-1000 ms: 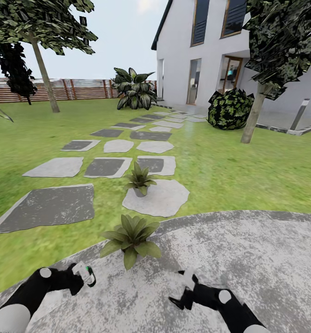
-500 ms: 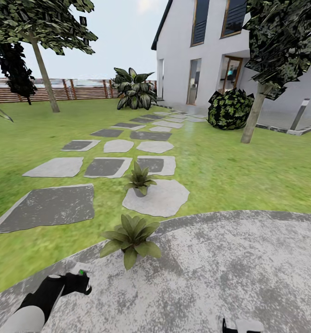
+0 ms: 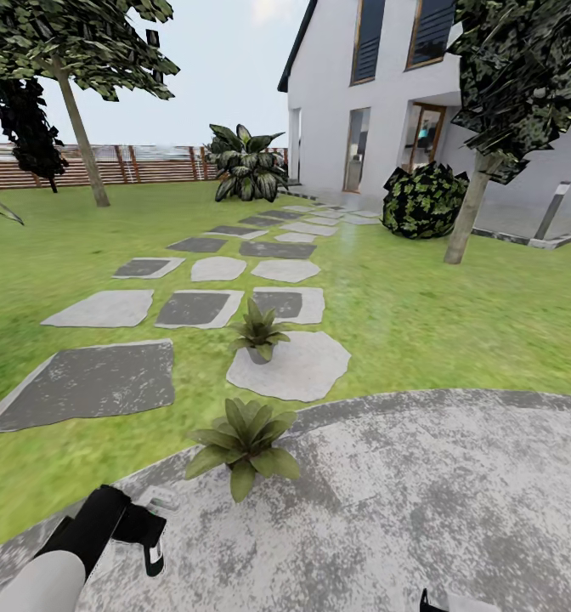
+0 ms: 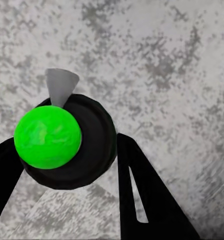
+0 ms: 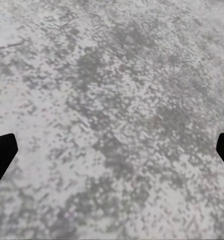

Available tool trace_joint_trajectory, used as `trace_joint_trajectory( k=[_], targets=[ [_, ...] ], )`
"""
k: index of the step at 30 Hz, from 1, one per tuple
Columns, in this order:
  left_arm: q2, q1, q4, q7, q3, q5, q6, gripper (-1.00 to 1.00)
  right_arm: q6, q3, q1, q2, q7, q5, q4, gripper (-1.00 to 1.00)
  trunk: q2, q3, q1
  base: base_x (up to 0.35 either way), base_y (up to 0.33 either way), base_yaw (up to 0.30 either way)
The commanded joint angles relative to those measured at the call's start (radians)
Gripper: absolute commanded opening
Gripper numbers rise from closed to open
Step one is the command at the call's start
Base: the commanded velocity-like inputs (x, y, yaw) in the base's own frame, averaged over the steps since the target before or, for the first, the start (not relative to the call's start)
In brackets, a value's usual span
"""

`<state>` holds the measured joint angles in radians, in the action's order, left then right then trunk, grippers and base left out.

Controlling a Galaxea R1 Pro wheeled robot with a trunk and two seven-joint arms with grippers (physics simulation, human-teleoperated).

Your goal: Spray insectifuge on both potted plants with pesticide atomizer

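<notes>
My left gripper [image 3: 149, 542] hangs low over the grey patio [image 3: 421, 493], a short way in front and to the left of the near potted plant [image 3: 245, 438]. In the left wrist view the left gripper [image 4: 72, 182] is shut on the pesticide atomizer [image 4: 87, 150], seen from above: a round dark top with a bright green ball and a small grey nozzle cone. The far potted plant [image 3: 258, 331] stands at the edge of a pale stepping stone [image 3: 298, 365]. My right gripper [image 5: 112, 150] is open above bare paving, its fingertips [image 5: 2, 152] far apart.
Grey stepping stones [image 3: 107, 306] run across the lawn toward the white house [image 3: 362, 93]. A thin tree trunk [image 3: 464, 217], a dark bush [image 3: 423, 200] and a grey lamp post [image 3: 551, 208] stand at the right. A brown fence [image 3: 107, 166] closes the back left.
The left arm has turned its gripper downward with the atomizer still held. The right arm has dropped to the bottom edge of the head view. The plants have not moved.
</notes>
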<state>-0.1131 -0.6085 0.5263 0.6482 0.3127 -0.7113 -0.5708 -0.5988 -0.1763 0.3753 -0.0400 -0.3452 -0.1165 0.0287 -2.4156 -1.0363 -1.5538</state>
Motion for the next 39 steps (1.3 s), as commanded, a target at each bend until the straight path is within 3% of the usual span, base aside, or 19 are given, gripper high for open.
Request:
trace_joint_trajectory(
  k=[1,17,33,36,37,39],
  targets=[
    [0.0,0.0,0.002,0.008,0.005,-0.008,-0.003,-1.0,-0.003,-0.007,0.001,0.0,-0.005,-0.011,-0.001,1.0,0.0,-0.001,0.0,0.181,0.287,0.0],
    [0.001,0.0,0.003,0.008,0.005,-0.008,-0.002,-1.0,-0.003,-0.009,0.001,0.006,-0.009,-0.004,0.0,1.0,0.0,-0.001,0.0,0.067,0.329,-0.057],
    [0.005,0.0,0.003,0.01,0.0,-0.012,-0.001,-1.0,-0.003,-0.009,0.001,0.008,-0.009,-0.003,0.0,1.0,0.0,-0.001,0.0,0.253,0.246,-0.149],
    [0.006,0.002,-0.003,0.011,-0.054,-0.011,-0.001,-1.0,-0.003,-0.01,0.001,0.007,-0.009,-0.003,0.0,1.0,0.0,-0.002,0.0,0.268,0.112,-0.294],
    [0.005,0.004,-0.006,0.014,-0.098,-0.01,-0.001,-1.0,-0.003,-0.01,0.002,0.007,-0.009,-0.003,0.0,1.0,0.0,-0.002,0.0,0.103,0.04,-0.293],
    [0.003,0.007,-0.01,0.042,-0.152,-0.008,-0.001,-1.0,-0.003,-0.01,0.001,0.006,-0.009,-0.003,0.0,1.0,0.0,-0.003,0.0,0.054,0.021,-0.29]
  ],
)
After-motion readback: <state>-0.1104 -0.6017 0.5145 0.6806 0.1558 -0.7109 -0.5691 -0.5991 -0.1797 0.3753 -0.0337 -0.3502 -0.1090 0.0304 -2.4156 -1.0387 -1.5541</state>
